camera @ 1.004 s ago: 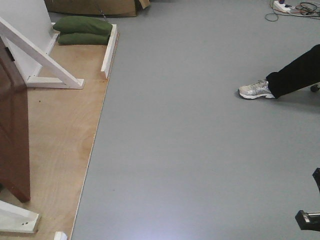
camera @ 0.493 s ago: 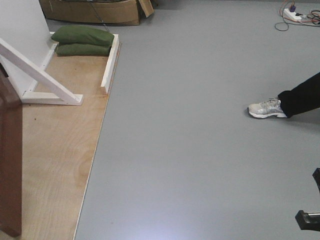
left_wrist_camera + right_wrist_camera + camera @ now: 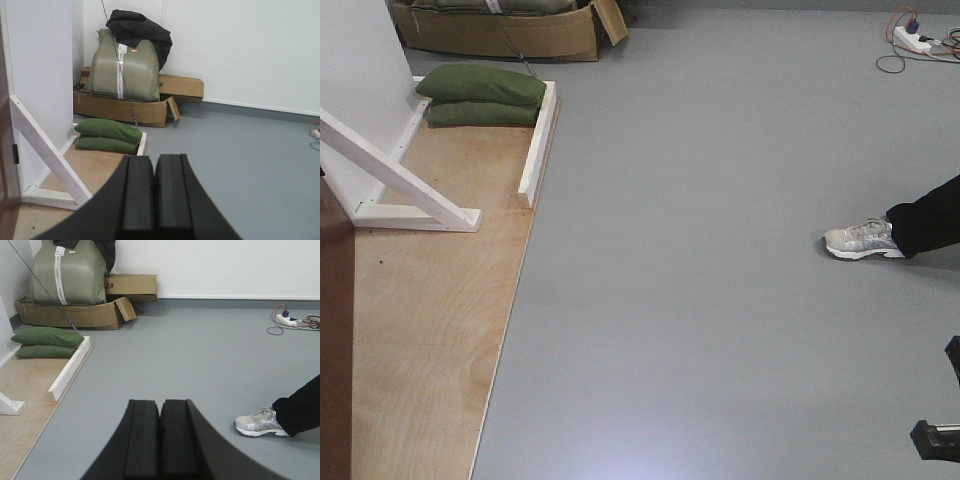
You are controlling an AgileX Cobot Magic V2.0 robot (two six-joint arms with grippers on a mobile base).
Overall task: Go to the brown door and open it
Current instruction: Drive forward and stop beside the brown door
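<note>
Sitting at far-left edge of front view, upright brown door [image 3: 332, 340] lies left of & nearer left gripper [image 3: 154, 167]; it & right gripper [image 3: 160, 410] both pinched closed, empty.

A grey floor [image 3: 720, 300] is seen across most of the room, with soft light spread over it. On the left, a wooden board [image 3: 430, 330] is laid flat, and two green bags [image 3: 480, 98] are stacked at its far end. Behind them, a big green sack [image 3: 122, 65] is kept in a cardboard box [image 3: 115, 107], with a black cloth [image 3: 142, 27] on top. A white wall [image 3: 225, 265] is seen at the back, and a power strip [image 3: 283, 318] is left on the floor near it.
</note>
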